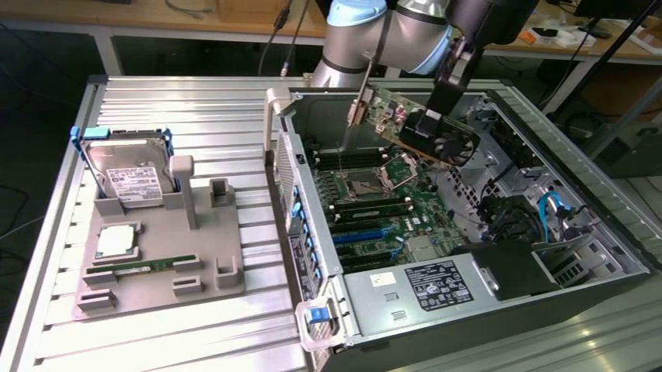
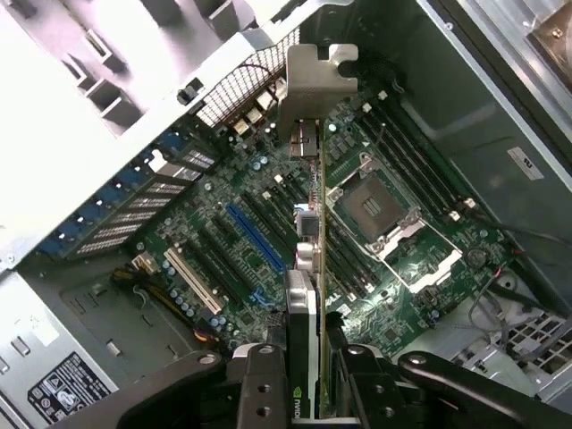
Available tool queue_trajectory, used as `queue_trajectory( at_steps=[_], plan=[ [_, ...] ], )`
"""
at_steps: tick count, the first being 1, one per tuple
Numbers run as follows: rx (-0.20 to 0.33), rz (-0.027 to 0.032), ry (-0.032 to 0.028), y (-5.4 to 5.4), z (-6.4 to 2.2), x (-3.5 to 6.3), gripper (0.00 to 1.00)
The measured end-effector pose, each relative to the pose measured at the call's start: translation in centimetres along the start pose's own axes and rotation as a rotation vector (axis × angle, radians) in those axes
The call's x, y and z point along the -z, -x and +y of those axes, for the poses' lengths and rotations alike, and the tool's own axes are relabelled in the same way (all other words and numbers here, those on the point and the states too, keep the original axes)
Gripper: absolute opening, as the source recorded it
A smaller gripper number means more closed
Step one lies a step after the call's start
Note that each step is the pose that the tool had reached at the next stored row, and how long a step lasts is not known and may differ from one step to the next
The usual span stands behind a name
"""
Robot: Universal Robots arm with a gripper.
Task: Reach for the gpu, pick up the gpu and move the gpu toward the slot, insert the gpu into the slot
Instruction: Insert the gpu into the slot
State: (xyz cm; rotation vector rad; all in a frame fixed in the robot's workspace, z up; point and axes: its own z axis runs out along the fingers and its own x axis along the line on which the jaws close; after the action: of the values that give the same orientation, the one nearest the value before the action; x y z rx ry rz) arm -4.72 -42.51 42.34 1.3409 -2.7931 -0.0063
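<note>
Gripper [image 2: 308,357] clenched on the gpu [image 1: 393,112]; best square its edge over the slot [image 2: 255,237], seven o'clock from it in the exterior view.

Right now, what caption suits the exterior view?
End effector holds the graphics card tilted above the open computer's motherboard, clear of the blue slot.

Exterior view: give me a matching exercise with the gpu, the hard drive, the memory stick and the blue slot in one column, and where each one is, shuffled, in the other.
Column one
1. gpu
2. hard drive
3. memory stick
4. slot

Column two
A. standing on edge at the front of the grey holder
B. on the motherboard, inside the case
C. held in the air over the open case
D. standing on edge at the back of the grey holder

Pairs: 1-C, 2-D, 3-A, 4-B
</note>
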Motion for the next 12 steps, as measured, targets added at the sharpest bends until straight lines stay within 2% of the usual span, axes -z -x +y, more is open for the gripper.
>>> queue_trajectory(
  at_steps=[2, 7, 12],
  plan=[
    [0.035, 0.0015, -0.0018, 0.0, -0.02, -0.15, 0.27],
    [0.067, 0.0087, -0.0081, 0.3, -0.31, -1.16, 0.27],
    [0.171, 0.0117, -0.0131, 0.3, -0.33, -1.66, 0.27]
  ],
)
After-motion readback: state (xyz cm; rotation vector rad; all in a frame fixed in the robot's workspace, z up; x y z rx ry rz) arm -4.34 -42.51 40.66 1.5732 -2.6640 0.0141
